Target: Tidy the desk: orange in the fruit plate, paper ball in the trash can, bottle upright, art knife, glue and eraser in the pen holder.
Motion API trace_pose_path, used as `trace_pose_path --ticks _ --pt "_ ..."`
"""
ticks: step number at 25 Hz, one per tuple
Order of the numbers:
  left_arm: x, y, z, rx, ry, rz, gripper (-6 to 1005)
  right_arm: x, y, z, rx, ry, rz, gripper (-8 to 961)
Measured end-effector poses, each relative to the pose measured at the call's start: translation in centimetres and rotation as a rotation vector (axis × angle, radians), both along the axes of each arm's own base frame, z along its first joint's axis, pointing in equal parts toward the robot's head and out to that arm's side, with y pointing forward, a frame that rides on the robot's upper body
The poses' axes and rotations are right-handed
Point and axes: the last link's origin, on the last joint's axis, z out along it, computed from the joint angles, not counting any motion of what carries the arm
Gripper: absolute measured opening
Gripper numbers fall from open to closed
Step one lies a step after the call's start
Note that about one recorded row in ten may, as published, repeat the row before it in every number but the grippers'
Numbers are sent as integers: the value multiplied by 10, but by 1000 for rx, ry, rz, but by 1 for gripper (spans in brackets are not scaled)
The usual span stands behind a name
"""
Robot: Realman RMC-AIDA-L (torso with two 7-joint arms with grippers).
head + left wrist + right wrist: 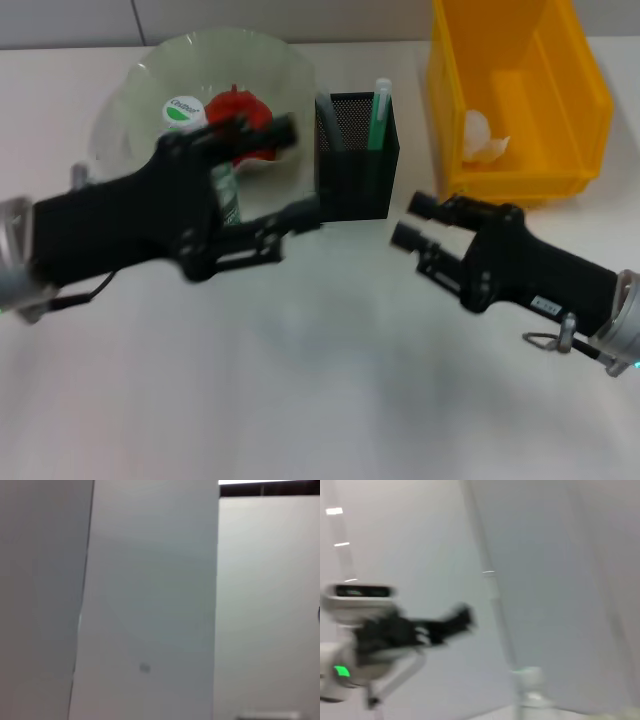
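While head view shows my left gripper (292, 172) spread wide beside upright bottle (222, 185), orange (238, 108) in plate (140, 90), paper ball (480, 135) in trash can (520, 170), right gripper (415, 220) empty, slightly apart near pen holder (357, 170), left wrist view only blank walls, right wrist view my left gripper (462, 617) far off.

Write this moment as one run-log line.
red-orange fruit: in pale-green ruffled bowl | white paper wad: in yellow plastic bin | left hand: open | right hand: open

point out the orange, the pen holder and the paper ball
orange (240, 106), head view, on its red top inside the fruit plate
pen holder (358, 185), head view, on its black mesh front wall
paper ball (480, 134), head view, on the white wad inside the yellow trash can
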Motion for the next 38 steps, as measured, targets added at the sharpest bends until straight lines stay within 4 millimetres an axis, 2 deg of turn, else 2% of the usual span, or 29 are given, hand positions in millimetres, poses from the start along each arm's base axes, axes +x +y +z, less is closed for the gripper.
trace_pose_path --ticks 3,6,11,12,17,38 --pt "-23 -13 4 -10 57 41 795 -9 -3 2 -20 -10 97 413" --pt "-34 -21 5 -13 85 58 795 -16 -4 4 -53 -28 162 416" --pt "-51 -33 2 -34 100 89 795 -27 -2 10 -186 -52 195 595" --pt "-51 -33 2 -34 100 89 795 -29 -1 17 -203 -58 203 631" --pt "-59 -43 -6 -11 101 85 795 -28 -3 26 -194 -108 249 762" --pt "-63 -47 -7 -24 108 92 795 -23 -10 21 -214 -127 245 762"
